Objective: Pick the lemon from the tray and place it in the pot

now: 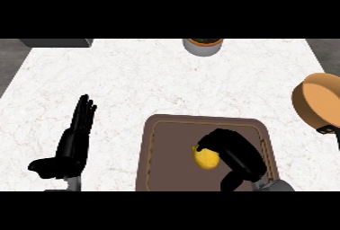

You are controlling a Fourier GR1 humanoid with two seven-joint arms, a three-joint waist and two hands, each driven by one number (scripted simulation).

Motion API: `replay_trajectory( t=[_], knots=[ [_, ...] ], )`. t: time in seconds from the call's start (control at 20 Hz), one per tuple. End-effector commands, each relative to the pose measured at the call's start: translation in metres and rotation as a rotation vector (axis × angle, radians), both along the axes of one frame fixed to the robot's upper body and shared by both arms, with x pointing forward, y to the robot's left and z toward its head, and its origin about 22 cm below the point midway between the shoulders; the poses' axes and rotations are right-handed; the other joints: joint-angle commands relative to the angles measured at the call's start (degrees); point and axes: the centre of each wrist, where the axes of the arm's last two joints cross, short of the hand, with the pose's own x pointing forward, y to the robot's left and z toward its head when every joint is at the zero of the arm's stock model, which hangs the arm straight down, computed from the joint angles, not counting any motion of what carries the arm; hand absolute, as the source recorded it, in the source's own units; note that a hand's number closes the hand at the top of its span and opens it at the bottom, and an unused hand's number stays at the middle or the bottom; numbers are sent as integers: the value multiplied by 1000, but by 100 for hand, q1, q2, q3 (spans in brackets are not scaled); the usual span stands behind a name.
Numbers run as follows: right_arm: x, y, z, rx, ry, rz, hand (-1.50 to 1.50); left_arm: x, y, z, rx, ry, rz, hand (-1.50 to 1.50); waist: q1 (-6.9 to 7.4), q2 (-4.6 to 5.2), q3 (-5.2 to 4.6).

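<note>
Lemon (206, 159) enclosed by the right hand (234, 148) on the tray (170, 150)

The lemon is seen at about the brown tray's middle, partly hidden by the black fingers, which are curled round it from above and from the right. Whether it is already clear of the tray's floor cannot be told. The step in hand is judged to be the grasp and lift. It is best done with the curl kept centred on the round fruit, since a lemon pinched off-centre is likely to roll out. It should be raised straight up past the tray's raised rim and only then carried toward the pot (319, 99), which is cut off at the view's right edge, well apart. The left hand (72, 143) is rested open, fingers straight and together, on the counter (133, 81) left of the tray.
</note>
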Motion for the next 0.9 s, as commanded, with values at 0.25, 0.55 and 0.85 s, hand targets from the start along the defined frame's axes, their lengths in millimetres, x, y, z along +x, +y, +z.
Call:
replay_trajectory(
  t=[0.25,0.55,0.85],
  knots=[
    [-12,-3,-19,83,-96,6,150,3,-17,23,-6,-5,0,0,7,32,60],
    [28,9,15,99,-147,-228,150,12,-5,5,13,-7,-7,0,28,46,55],
    [73,-52,27,-34,51,-937,150,10,-6,10,21,-27,-20,0,182,176,7]
  ],
)
